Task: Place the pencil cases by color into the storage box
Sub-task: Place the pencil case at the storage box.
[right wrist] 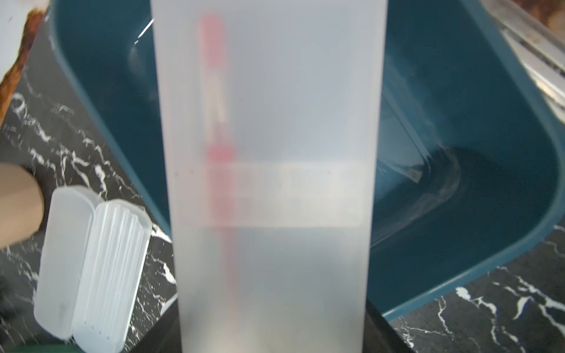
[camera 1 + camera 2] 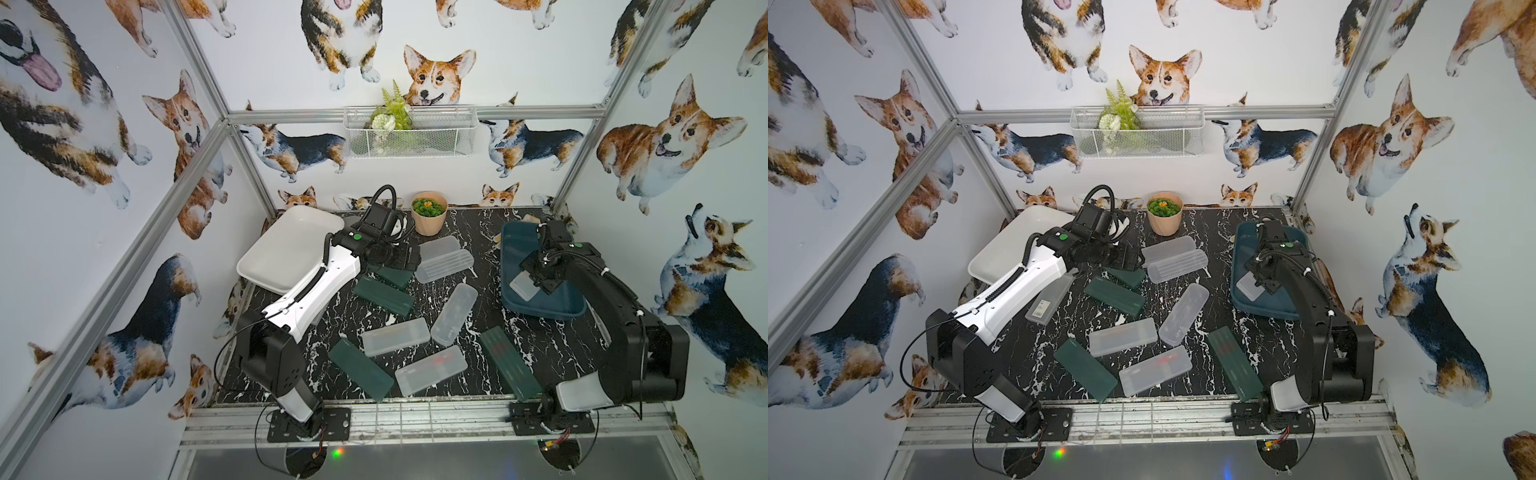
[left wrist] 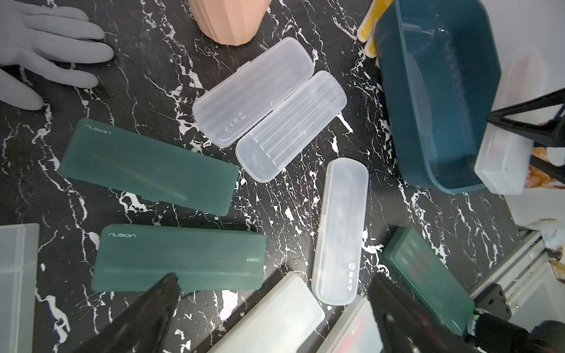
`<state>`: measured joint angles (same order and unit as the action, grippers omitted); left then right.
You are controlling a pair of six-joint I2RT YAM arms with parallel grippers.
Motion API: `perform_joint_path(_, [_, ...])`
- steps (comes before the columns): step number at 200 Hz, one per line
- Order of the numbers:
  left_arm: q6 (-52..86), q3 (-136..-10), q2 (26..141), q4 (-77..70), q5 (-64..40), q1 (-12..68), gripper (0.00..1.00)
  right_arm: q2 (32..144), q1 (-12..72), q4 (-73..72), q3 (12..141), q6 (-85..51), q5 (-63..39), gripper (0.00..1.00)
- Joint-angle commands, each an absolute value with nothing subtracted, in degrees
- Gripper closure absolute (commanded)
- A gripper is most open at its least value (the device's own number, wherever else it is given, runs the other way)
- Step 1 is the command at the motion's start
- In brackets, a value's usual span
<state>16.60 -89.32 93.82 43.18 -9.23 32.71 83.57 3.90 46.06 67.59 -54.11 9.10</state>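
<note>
Marble tabletop (image 2: 478, 232): right end effector (image 2: 538, 280) grasps a frosted case (image 1: 269, 152), blurred, filling its wrist view; left end effector (image 3: 275, 284) spread, empty.

"nusign" is printed on two dark green pencil cases (image 3: 149, 166) (image 3: 179, 258).

Four dark green cases (image 2: 384, 296) were counted in both top views. The frosted clear cases (image 2: 395, 343) came to five closed ones, among them a barcode-labelled case (image 2: 1045, 305), plus a pair of frosted shells (image 2: 444, 258) that lay touching side by side; those were one opened case. There were two tubs, a white tub (image 2: 282, 249) and a teal tub (image 2: 552, 309), one plant pot (image 2: 428, 225), one wire basket (image 2: 436, 137) and one grey glove (image 3: 46, 52).
</note>
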Motion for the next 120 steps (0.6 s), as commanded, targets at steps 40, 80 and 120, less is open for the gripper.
perform_joint_path(40, [15.38,-89.87,93.9,42.31,-10.83,33.05,0.01,90.44,3.03,42.45,67.45,-78.76,12.11,0.46])
perform_joint_path(80, [14.94,-89.42,93.11,42.28,-10.6,33.05,0.01,97.27,3.21,45.09,70.4,-88.92,9.89,0.45])
perform_joint_path(120, [14.94,-88.97,92.63,42.11,-10.63,33.01,0.01,99.96,4.15,48.13,70.62,-98.12,11.65,0.44])
